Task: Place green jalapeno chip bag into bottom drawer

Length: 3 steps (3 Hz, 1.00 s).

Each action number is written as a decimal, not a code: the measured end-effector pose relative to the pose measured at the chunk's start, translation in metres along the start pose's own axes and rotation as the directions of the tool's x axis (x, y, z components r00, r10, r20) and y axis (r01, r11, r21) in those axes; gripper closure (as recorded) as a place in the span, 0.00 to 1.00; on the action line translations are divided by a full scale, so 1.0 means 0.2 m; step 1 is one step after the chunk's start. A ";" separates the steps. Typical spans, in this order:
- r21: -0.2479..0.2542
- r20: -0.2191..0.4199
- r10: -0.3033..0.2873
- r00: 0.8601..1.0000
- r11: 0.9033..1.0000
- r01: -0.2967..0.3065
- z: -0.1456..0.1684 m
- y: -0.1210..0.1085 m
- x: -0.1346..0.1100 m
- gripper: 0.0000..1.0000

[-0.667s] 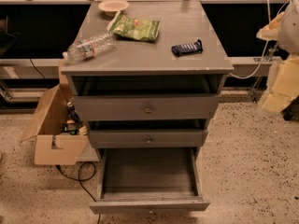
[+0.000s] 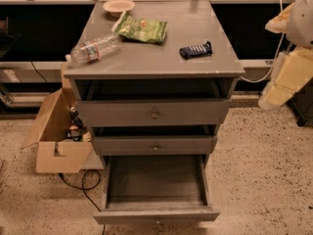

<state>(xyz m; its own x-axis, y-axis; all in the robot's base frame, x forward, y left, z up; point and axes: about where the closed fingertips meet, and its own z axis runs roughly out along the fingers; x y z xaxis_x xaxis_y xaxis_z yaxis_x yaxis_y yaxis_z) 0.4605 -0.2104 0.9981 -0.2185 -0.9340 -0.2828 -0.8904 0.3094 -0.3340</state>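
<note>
Nearest the viewer, the bottom drawer (image 2: 156, 182), a deep grey tray with a small round knob, stands pulled fully out of the grey cabinet (image 2: 156, 65). It holds nothing, so it looks ready to take the bag. Above it, the two upper grey drawers (image 2: 154, 114) with round knobs are pushed in, leaving the way down clear.

On the floor to the left sits an open brown cardboard box (image 2: 53, 143).

On the cabinet top, a clear plastic bottle (image 2: 93, 48) lies on its side at the left, and a small dark navy wrapped bar (image 2: 195, 50) lies at the right. Farther back, the shiny green jalapeno chip bag (image 2: 142, 29) lies flat, just beside a pale shallow bowl (image 2: 119, 6).

At the right edge hangs the pale arm, its gripper (image 2: 270, 99) well apart from the bag. It is spread wide open.
</note>
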 end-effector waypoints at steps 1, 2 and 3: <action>0.068 0.124 0.071 0.990 0.995 -0.079 0.02 -0.20 -0.05 0.00; 0.090 0.248 0.130 0.960 0.984 -0.156 0.06 -0.36 -0.11 0.00; 0.063 0.329 0.164 0.930 0.979 -0.194 0.20 -0.53 -0.21 0.00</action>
<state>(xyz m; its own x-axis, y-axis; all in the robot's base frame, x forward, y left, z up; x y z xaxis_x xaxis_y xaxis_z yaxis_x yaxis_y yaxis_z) 0.5797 -0.1959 1.0084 -0.2172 -0.7590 -0.6138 -0.8038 0.4958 -0.3287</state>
